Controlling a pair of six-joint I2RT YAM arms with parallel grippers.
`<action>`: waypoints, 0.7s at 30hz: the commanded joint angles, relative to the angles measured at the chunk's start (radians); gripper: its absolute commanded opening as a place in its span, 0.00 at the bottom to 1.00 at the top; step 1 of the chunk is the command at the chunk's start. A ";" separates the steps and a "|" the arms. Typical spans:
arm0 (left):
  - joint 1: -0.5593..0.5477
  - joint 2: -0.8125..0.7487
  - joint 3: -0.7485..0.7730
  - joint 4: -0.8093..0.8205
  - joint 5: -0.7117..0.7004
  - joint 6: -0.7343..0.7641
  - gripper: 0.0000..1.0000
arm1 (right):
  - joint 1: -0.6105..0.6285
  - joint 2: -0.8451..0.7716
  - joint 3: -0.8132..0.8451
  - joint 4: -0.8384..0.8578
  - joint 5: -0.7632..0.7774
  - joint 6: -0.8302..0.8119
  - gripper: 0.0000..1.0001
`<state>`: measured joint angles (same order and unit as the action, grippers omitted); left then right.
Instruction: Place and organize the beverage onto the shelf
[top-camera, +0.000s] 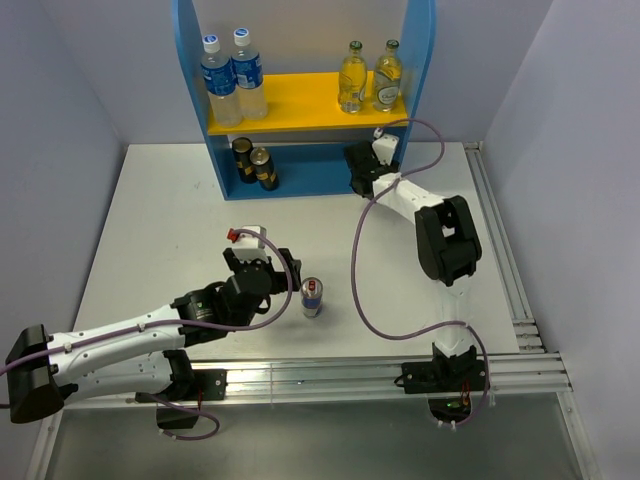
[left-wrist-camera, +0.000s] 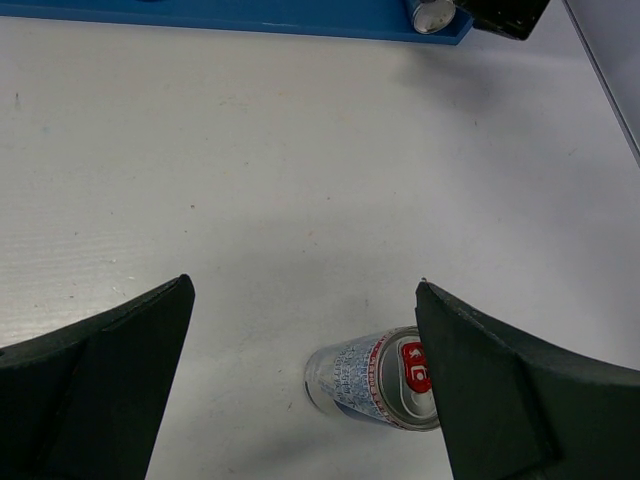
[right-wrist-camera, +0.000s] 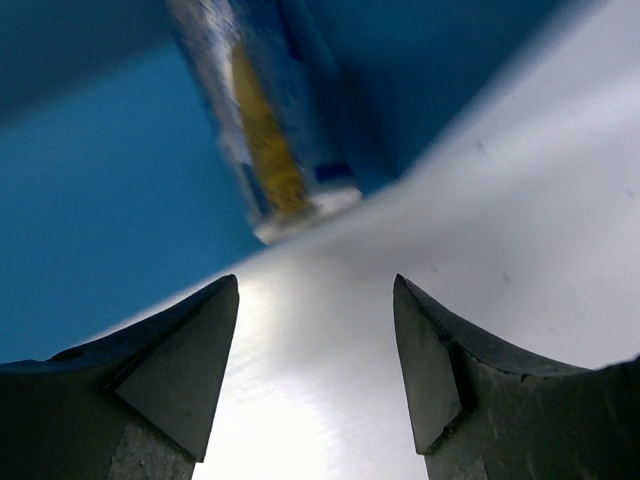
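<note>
L gripper (left-wrist-camera: 302, 288): jaws spread as wide as they go, nothing held. A slim silver-blue can (top-camera: 312, 297) stands upright on the table (top-camera: 150, 230), just ahead of the tips and to their right. On the wrist cam it sits low between the fingers, tucked by the right-hand finger (left-wrist-camera: 520, 390) and partly hidden behind it. Touching or not, can't tell.

Well ahead of that gripper is the shelf (top-camera: 300, 105). On its left side, two water bottles w/ blue labels (top-camera: 232, 78) stand side by side on the yellow board. Under them, two dark gold-topped cans (top-camera: 253, 163) stand close together on the blue base.

Further right on the board, two glass bottles (top-camera: 370, 77) of yellowish drink w/ green caps stand upright, above and beyond the R gripper.

R gripper (right-wrist-camera: 315, 285): low at the front edge of the shelf base, right-hand part, pointing in. Jaws parted about midway, a clear gap of bare surface between the fingertips, so it holds nothing. Just ahead of the tips and a bit to their left, a second slim can (right-wrist-camera: 262, 140) stands on the blue base, clear of both fingers. It's blurred on the wrist cam, silver-blue w/ a yellow stripe. Blue shelf base and side around it. The L wrist cam catches the same can at the base edge, w/ the R gripper's black body just beside it.
</note>
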<state>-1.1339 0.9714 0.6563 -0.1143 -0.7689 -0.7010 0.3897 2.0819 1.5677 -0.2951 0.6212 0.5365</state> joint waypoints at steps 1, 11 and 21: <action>-0.006 -0.008 -0.003 0.036 -0.026 0.001 0.99 | -0.012 0.055 0.125 -0.016 -0.009 0.032 0.71; -0.006 0.009 -0.006 0.034 -0.066 0.023 0.99 | -0.084 0.141 0.239 -0.099 -0.119 0.115 0.71; -0.006 0.038 -0.009 0.070 -0.058 0.037 0.99 | -0.134 0.181 0.325 -0.145 -0.181 0.158 0.72</action>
<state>-1.1339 1.0065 0.6544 -0.0887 -0.8101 -0.6880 0.3218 2.2303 1.7958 -0.4133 0.4583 0.6559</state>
